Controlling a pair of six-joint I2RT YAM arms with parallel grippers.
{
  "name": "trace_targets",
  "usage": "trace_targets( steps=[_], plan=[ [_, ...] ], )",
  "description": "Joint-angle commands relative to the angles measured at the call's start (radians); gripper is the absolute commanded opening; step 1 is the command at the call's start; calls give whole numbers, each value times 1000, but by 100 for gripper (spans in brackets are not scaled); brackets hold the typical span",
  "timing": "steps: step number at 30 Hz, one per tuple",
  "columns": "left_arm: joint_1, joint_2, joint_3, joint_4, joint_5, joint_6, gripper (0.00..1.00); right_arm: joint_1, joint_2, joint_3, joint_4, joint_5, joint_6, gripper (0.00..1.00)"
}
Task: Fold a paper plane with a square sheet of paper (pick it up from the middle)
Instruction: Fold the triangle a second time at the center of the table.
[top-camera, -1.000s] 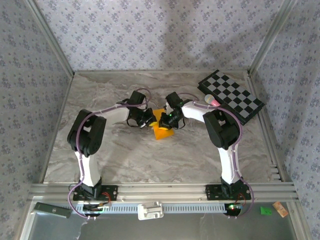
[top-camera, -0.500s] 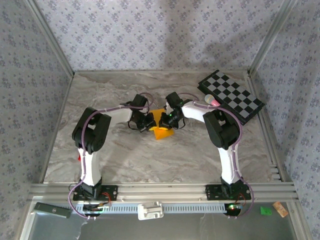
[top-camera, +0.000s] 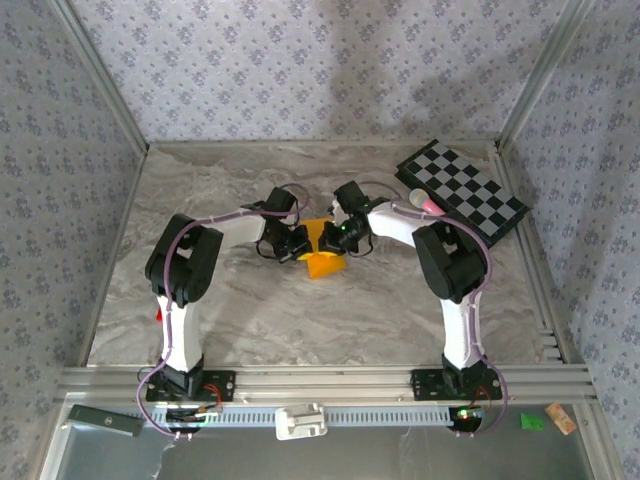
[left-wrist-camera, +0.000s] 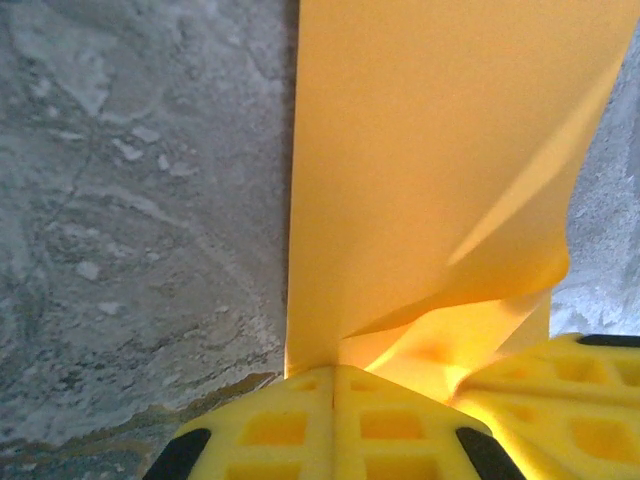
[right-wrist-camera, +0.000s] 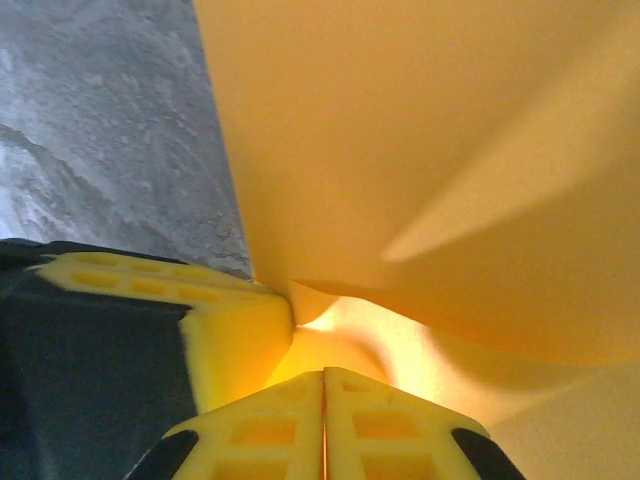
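Left gripper (top-camera: 297, 242): yellow pads pressed together, clamped on an edge of the orange-yellow paper (top-camera: 322, 262); in the left wrist view the paper (left-wrist-camera: 430, 150) comes straight out of the seam between the pads (left-wrist-camera: 333, 372).
Right gripper (top-camera: 336, 238): pads likewise together, pinching the same paper; in the right wrist view the paper (right-wrist-camera: 420, 130) bunches into a small curl just beyond the closed tips (right-wrist-camera: 323, 375).
Gripper spacing: the two sets of fingers stand just beside each other, the left gripper on the left of the paper and the right gripper on its right; each wrist view catches a yellow finger of the other gripper close alongside.
Paper condition: partly folded, with a diagonal crease visible in both wrist views; one straight edge runs away from the pads.
Paper location: about mid-table, between the two grippers, its free part reaching toward the near side. Whether it rests on the table or is lifted cannot be told.
Table (top-camera: 250, 310): grey marbled surface.
Checkered board (top-camera: 462, 192): far right corner, well apart from the paper.
Pink-tipped stick (top-camera: 424, 202): at the board's near left edge.
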Motion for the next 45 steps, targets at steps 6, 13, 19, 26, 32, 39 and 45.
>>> trace_targets(
  steps=[6,13,19,26,32,39,45],
  plan=[
    [-4,51,15,-77,-43,34,0,-13,5,-14,3,19,-32,9],
    [-5,52,16,-84,-51,29,0,-16,25,-31,-8,40,-37,9],
    [-6,57,13,-91,-61,25,0,-34,16,-97,10,48,-38,9],
    [-3,71,9,-111,-81,43,0,-68,-40,-154,64,40,-44,9],
    [-3,82,41,-112,-79,89,0,-56,-103,-112,91,19,-62,9],
    [-2,110,102,-136,-68,147,0,-16,-22,-39,78,15,-55,9],
    [-2,113,92,-140,-66,153,0,-23,16,-53,81,37,-46,8]
  ],
)
